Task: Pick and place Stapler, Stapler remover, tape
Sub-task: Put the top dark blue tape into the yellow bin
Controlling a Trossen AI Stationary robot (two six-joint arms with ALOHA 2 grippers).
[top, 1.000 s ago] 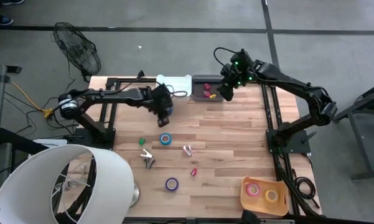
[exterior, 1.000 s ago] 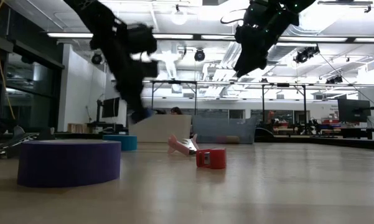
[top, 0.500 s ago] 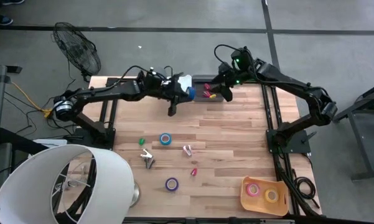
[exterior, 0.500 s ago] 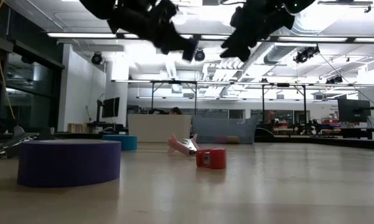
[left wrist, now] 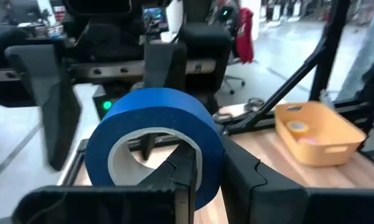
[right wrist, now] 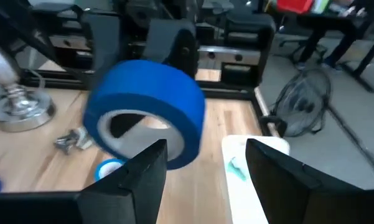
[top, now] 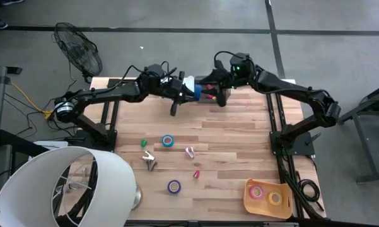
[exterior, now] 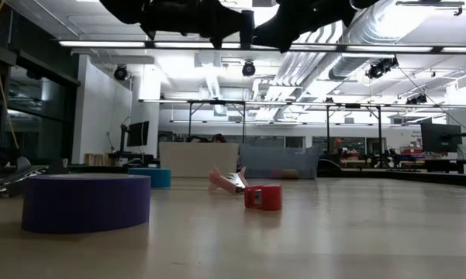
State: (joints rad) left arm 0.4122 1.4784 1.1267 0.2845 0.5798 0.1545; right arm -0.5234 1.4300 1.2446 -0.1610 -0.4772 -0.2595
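Tape roll [top: 190, 89], blue, hung upper centre of the high view, pinched through its rim by the closed left gripper [left wrist: 185, 163]. Right gripper [right wrist: 202, 165] gaped empty beside it. Light, rigid (probably), best grasped across the wall.

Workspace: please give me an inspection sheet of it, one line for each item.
Surface: wooden table, mostly bare.
Job's things: blue tape roll held in the air at the far edge; purple tape roll, small blue tape roll and red piece lie on the wood.
Clutter: orange bin with two rolls; dark tray with red items; white tray.
Grippers: left pincer shut on the blue tape roll; right pincer open, facing it closely.
Cables: yellow cable on the floor.
Surroundings: fan; white lamp shade.
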